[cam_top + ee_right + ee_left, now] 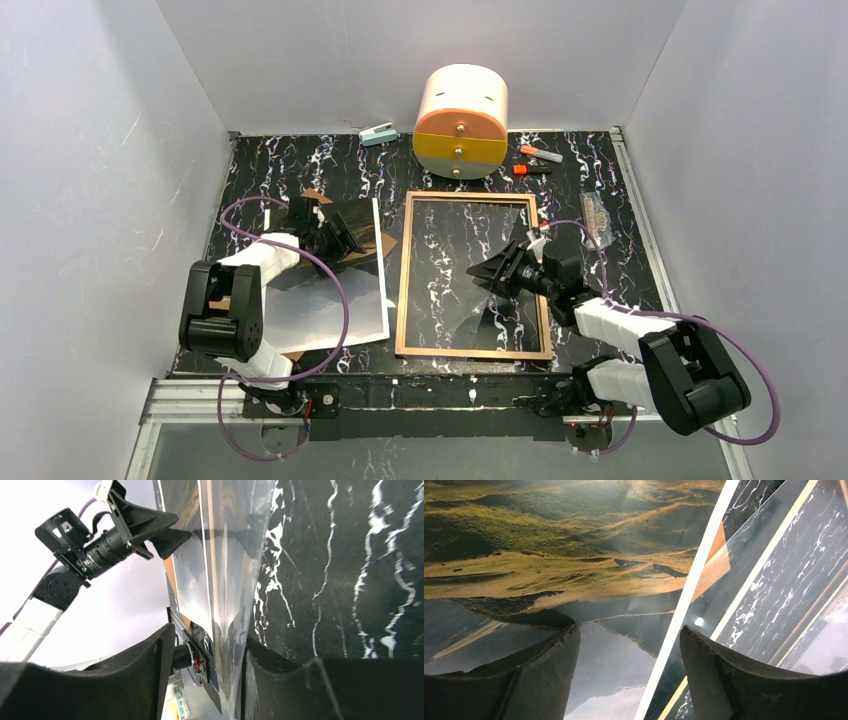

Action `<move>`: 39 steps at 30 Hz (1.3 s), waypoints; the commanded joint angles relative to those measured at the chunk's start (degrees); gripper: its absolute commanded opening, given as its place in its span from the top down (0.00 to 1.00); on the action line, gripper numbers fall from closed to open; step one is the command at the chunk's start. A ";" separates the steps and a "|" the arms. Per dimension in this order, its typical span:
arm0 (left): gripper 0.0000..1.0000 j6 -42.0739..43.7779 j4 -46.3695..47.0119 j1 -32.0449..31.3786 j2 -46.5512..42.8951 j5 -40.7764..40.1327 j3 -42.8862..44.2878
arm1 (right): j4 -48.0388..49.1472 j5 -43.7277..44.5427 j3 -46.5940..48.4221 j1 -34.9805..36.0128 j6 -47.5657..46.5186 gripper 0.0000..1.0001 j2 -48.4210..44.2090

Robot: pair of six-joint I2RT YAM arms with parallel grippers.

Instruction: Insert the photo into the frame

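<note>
The photo (330,305) lies picture side up at the left, glossy, on a brown backing board (385,243). In the left wrist view its golden slopes (549,555) and white border fill the left side. The frame (403,280) lies flat in the middle, tan rim up, with the marble showing through its glass; its rim also shows in the left wrist view (769,555). My left gripper (352,235) is open and empty, low over the photo's right edge (629,670). My right gripper (490,272) is open and empty, low over the frame's glass (207,675).
A round cream and orange drawer box (461,122) stands at the back. A small teal and white stapler (378,134) lies left of it. Orange markers (532,170) and a small clear bag (597,218) lie at the back right. White walls enclose the table.
</note>
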 commanded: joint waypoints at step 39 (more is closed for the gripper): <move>0.21 13.75 -10.71 -9.46 8.78 5.67 17.83 | -65.40 -3.89 40.11 -12.60 -49.47 0.99 15.91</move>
